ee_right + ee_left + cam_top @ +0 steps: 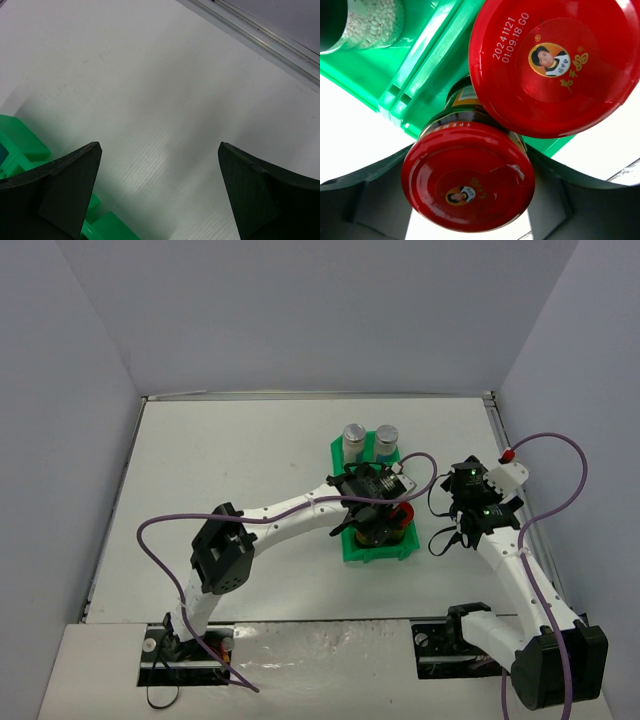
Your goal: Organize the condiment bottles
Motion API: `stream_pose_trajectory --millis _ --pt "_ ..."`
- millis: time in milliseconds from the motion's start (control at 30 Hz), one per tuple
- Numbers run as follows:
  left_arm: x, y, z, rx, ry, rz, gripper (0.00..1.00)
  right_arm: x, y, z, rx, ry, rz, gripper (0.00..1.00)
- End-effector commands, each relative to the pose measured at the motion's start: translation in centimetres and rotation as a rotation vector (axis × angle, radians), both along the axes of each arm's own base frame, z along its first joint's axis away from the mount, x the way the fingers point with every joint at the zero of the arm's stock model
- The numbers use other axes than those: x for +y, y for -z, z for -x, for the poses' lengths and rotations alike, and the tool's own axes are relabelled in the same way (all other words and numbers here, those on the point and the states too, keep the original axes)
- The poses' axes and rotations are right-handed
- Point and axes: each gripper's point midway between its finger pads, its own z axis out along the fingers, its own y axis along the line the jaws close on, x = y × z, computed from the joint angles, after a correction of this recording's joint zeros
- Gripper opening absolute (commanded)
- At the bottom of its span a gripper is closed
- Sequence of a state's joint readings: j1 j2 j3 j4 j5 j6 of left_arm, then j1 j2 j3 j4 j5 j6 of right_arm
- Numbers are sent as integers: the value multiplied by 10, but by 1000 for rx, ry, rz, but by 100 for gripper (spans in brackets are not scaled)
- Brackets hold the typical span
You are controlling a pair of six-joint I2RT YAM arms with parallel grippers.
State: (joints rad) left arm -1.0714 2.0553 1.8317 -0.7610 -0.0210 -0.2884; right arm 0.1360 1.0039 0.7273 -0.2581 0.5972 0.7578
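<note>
White tabletop point(230, 470) under plain grey walls point(300, 310), with a green tray point(346, 552) near its middle.

Found the left gripper point(472, 155) hanging over the tray's near end, dark fingers point(365, 195) flanking a red-lidded jar point(468, 185) on either side. Could not tell whether clamped on it or just clear of it, as the wide lid hid both contact points. Made out dark contents and a yellow-edged label under that lid. Saw a second red-lidded jar point(555, 65) just beside the first, toward the tray's right side, its lid stamped with a date code and a small portrait. Saw the two rims overlapping in the wrist view.

Counted two red lids. Counted two silver ones at the tray's far end: a silver-lidded jar point(353, 435) and its twin point(387, 437), upright and side by side. Glimpsed one of these, a jar of white grains point(375, 20), deeper in the tray, lid out of frame.

Found the right gripper point(159, 147) just right of the tray, jaws wide apart over bare table, a green corner showing at the lower left of its view.

Noted broad bare table left of the tray. Noted a narrower strip on its right, bounded by a metal rail point(260, 40) along the table's edge.
</note>
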Motion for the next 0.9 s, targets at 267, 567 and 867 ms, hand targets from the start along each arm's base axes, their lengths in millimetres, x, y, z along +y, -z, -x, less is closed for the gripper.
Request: stream_pose_trajectory --millis 267,567,867 --pt "-2 -79 -6 -127 34 138 83 -7 -14 -5 -47 37 12 100" --pt "35 -105 5 -160 53 94 84 -6 -14 -5 -46 35 11 100" --pt "92 -147 -9 -196 -54 155 85 -6 -18 -9 -47 34 17 100"
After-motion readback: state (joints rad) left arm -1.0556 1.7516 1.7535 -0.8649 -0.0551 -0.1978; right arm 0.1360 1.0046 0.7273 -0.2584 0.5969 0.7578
